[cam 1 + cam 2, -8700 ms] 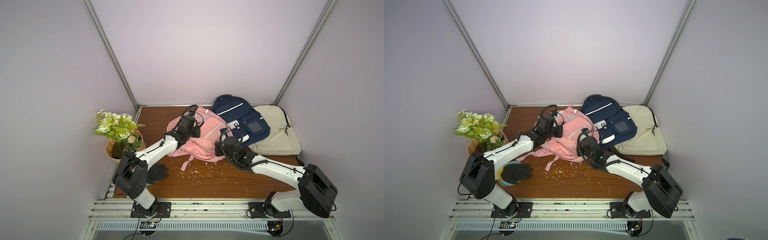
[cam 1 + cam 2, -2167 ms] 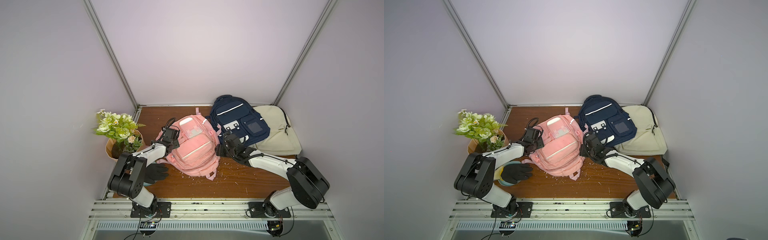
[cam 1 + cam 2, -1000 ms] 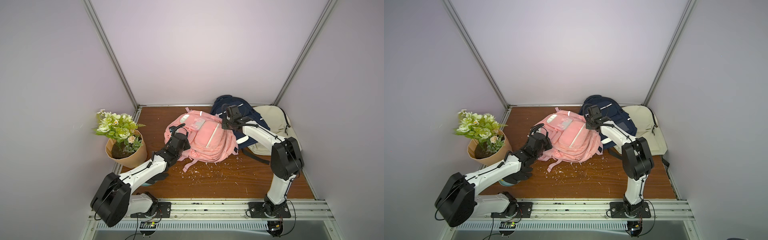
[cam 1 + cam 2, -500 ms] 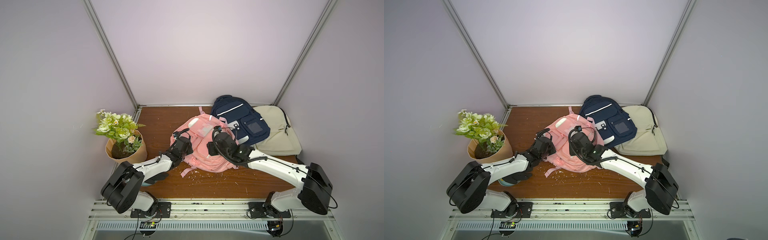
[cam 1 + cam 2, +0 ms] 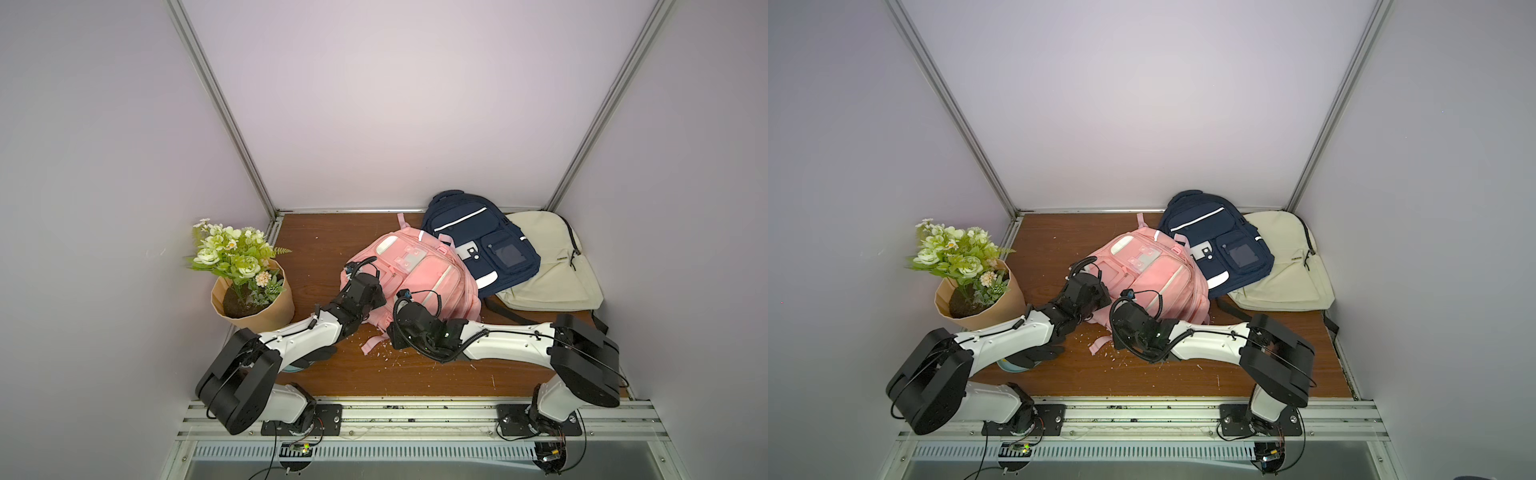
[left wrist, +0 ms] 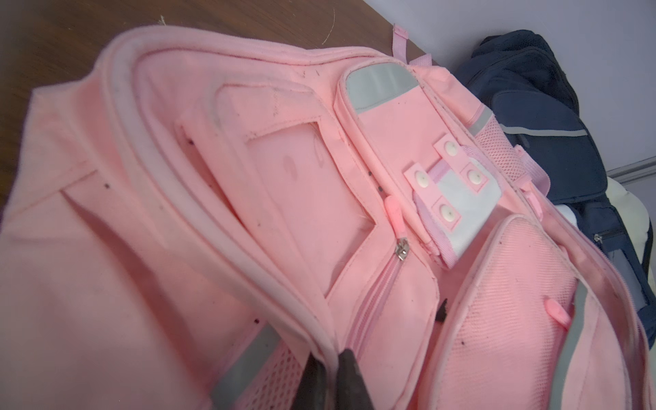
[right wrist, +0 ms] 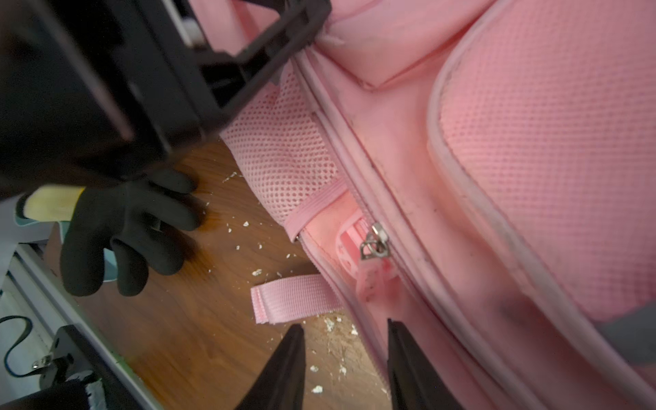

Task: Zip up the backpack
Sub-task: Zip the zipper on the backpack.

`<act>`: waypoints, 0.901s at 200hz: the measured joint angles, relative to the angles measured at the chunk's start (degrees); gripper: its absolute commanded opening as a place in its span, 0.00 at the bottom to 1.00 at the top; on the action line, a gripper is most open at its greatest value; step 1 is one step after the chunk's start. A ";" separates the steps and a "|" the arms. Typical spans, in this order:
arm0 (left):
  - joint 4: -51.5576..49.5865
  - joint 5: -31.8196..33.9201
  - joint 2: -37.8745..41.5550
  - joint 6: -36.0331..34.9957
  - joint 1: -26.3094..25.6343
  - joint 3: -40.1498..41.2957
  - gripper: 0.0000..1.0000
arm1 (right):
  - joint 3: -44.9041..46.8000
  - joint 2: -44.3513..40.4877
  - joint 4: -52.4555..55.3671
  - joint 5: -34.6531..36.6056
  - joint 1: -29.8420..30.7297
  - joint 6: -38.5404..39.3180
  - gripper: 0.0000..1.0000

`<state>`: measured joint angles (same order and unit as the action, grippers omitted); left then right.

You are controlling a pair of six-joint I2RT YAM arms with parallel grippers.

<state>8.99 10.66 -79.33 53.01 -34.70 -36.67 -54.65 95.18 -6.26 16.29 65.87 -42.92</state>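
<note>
The pink backpack (image 5: 419, 270) (image 5: 1154, 270) lies in the middle of the wooden table in both top views. My left gripper (image 6: 332, 365) (image 5: 368, 291) is shut on the pale piped seam at the backpack's left side. A front-pocket zipper slider (image 6: 508, 250) sits partway along its track. My right gripper (image 7: 346, 326) (image 5: 395, 332) stands open at the backpack's near lower edge, holding nothing. A metal zipper slider (image 7: 376, 241) with a pink pull tab (image 7: 372, 280) lies just ahead of its fingertips, beside a loose pink strap (image 7: 294, 300).
A navy backpack (image 5: 478, 245) and a cream backpack (image 5: 548, 270) lie behind on the right. A potted flower bunch (image 5: 249, 291) stands at the left. A black glove (image 7: 124, 227) (image 5: 1038, 353) lies under my left arm. Crumbs litter the table (image 5: 415, 374).
My right gripper has drawn back from the backpack's top to its near lower edge, jaws a little narrower. The left gripper keeps its hold on the seam.
</note>
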 measured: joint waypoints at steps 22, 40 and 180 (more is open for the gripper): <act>0.24 0.00 0.00 0.24 -0.09 0.42 0.00 | -1.40 0.66 0.09 1.75 0.07 -0.33 0.41; 0.31 0.00 0.00 0.35 -0.11 0.50 0.00 | -2.43 0.98 0.52 3.85 0.07 -0.44 0.41; 0.63 0.04 0.11 0.59 -0.22 1.01 0.00 | -7.28 6.19 6.60 8.70 -0.42 -3.52 0.25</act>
<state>9.63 10.70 -79.22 53.60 -34.92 -35.66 -61.93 101.36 0.34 24.99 65.45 -46.44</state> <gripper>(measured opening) 0.110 0.256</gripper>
